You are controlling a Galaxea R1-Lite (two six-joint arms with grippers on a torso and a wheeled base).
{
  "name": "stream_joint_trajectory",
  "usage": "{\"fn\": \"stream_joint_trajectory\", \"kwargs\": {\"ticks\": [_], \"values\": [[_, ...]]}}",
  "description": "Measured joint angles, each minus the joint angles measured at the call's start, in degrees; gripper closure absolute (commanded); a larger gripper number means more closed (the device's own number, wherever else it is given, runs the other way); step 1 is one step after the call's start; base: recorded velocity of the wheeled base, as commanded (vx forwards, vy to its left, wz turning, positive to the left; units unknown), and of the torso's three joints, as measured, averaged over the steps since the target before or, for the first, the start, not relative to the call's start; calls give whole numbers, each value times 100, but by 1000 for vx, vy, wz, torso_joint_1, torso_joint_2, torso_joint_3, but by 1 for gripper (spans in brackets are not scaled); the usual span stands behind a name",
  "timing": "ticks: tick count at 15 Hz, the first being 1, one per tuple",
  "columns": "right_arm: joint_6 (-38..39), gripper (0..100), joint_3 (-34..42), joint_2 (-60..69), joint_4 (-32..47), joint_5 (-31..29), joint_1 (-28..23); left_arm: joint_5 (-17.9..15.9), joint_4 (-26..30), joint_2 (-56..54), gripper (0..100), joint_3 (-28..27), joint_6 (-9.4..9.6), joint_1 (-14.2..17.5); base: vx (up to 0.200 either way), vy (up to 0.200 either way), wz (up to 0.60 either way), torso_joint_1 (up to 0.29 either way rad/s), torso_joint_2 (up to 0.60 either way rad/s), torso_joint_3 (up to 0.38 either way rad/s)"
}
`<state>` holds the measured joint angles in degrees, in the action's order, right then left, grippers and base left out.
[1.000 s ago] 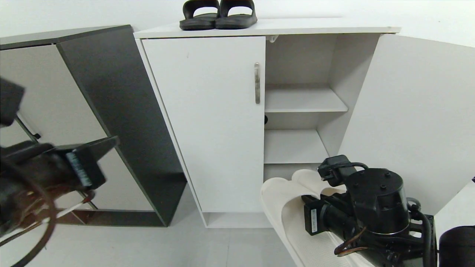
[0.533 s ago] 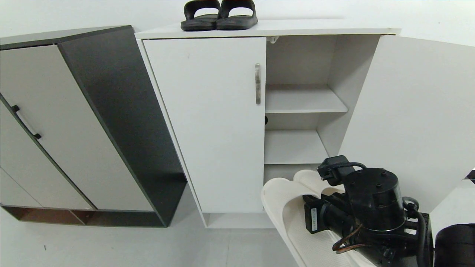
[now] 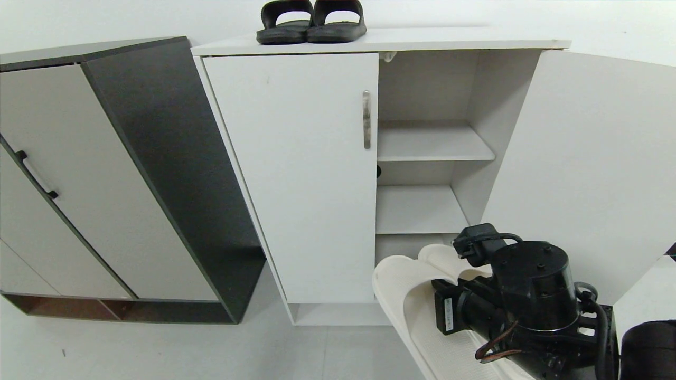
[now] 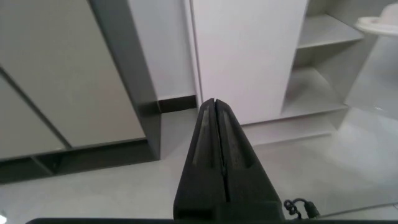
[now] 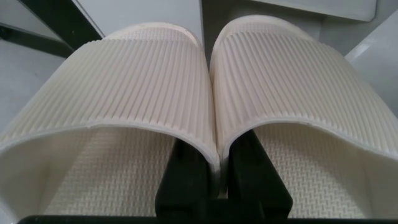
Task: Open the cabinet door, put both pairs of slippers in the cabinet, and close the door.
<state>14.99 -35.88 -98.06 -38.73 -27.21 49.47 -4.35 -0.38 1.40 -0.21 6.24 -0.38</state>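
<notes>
**A:** Where are the cream slippers (image 3: 409, 295)?

**B:** At five o'clock in the head view, off the floor (image 3: 158, 348). They lie side by side, toes pointing toward twelve. They sit just in front of the low part of the white cabinet (image 3: 296, 174).

**A:** And what is holding them?

**B:** The right jaws. In the right wrist view they are pinching the two inner edges where the straps meet.

**A:** What about the cabinet itself?

**B:** Its right-hand door (image 3: 586, 169) is swung wide toward three o'clock, showing two shelves (image 3: 430, 145). The left-hand door (image 3: 290, 211) is closed, with its metal handle (image 3: 366, 119) upright along the inner edge.

**A:** And the other pair?

**B:** The black slippers (image 3: 311, 21) are on top of the cabinet at twelve o'clock, touching each other.

**A:** The left side?

**B:** The left jaws are pressed together with nothing between them. They are above the floor and aimed at the closed door. A dark cabinet (image 3: 169, 158) stands at nine o'clock, just beside the white one.
</notes>
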Motion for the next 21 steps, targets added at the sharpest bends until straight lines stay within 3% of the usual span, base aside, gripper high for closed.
{"fn": "stream_joint_trajectory", "kwargs": {"ticks": [3, 8, 14, 16, 21], "values": [[-38, 100, -23, 16, -2, -18, 6, 30, 11, -107, 100, 10, -160, 27, 0, 0, 0, 0, 0, 0], [-194, 100, -45, 18, 6, -297, 94, 39, 13, -145, 100, 13, -165, 30, 0, 0, 0, 0, 0, 0], [-63, 100, -304, -401, 9, -1031, 218, 39, 13, -148, 100, 11, -168, 30, 0, -200, 0, 2, 2, 2], [99, 100, -380, -673, 9, -1168, 257, 39, 16, -148, 100, 11, -176, 27, 0, 0, 0, 0, 0, 0], [616, 100, -1161, -1556, 35, -1451, 193, 41, 16, -145, 100, 11, -187, 27, 0, 0, 0, 0, 0, 0]]}}
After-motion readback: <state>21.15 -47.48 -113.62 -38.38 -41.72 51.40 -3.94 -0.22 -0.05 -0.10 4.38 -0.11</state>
